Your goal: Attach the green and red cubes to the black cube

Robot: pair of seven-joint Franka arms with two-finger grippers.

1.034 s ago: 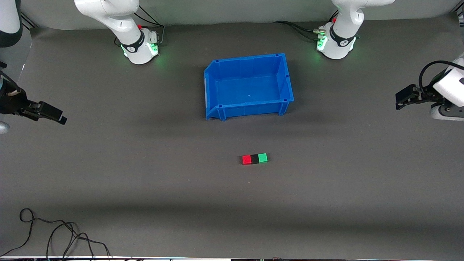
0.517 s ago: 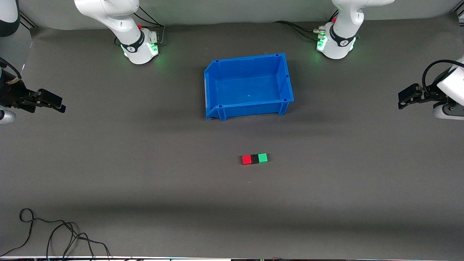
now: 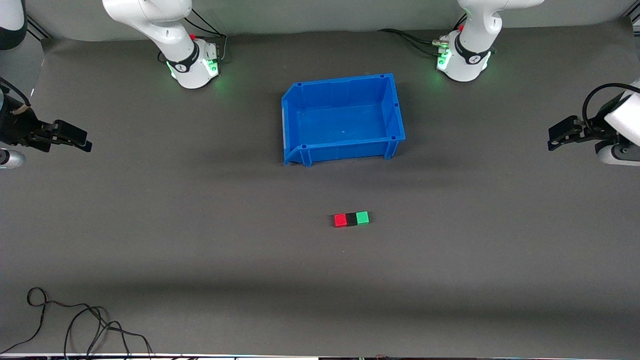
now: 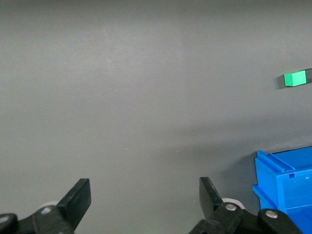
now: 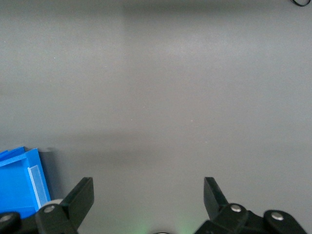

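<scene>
The red cube [image 3: 340,220], black cube [image 3: 351,219] and green cube [image 3: 362,217] lie joined in one row on the grey table, nearer the front camera than the blue bin [image 3: 395,111]. The black cube is in the middle, the red at the right arm's end, the green at the left arm's end. The green cube also shows in the left wrist view [image 4: 294,78]. My left gripper [image 3: 552,141] is open and empty, up over the table's left-arm end. My right gripper [image 3: 84,142] is open and empty, over the table's right-arm end. Both are far from the cubes.
The blue bin holds nothing; its corner shows in the left wrist view [image 4: 285,183] and in the right wrist view [image 5: 22,183]. A loose black cable [image 3: 75,325] lies near the front edge at the right arm's end. The arm bases [image 3: 192,65] [image 3: 462,60] stand along the table's edge farthest from the camera.
The left gripper has hardly moved; the right gripper rose in the front view. The cubes have not moved.
</scene>
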